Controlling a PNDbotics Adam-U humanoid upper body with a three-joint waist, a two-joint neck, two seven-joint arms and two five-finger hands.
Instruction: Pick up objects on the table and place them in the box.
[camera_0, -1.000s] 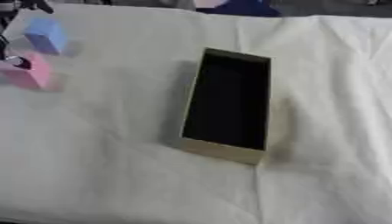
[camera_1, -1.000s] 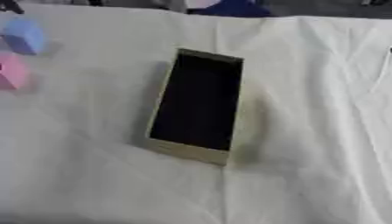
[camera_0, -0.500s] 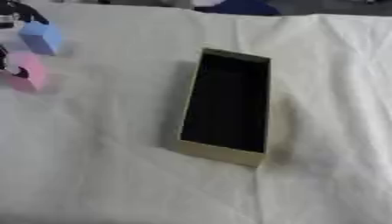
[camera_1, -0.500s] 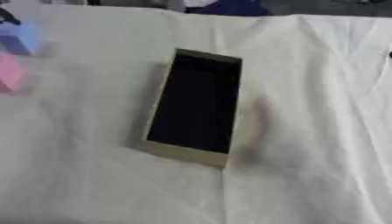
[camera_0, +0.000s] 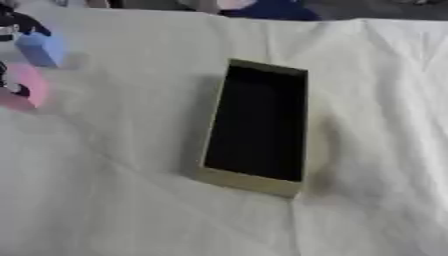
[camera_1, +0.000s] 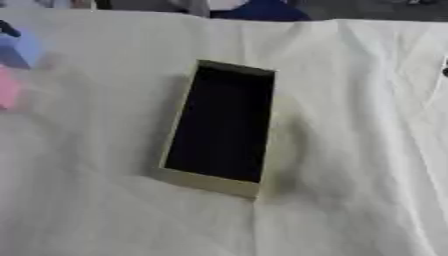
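Two blocks far left of open tan cardboard box: light-blue cube, left hand at it; pink block nearer; grip unclear.

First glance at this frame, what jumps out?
The open box, long and dark inside with tan walls, sits mid-table on the white cloth, set slightly askew. At the far left edge are a blue block and, nearer the camera, a pink object, with the black left hand right at the blue block. The box looks empty, though its dark inside is hard to read.
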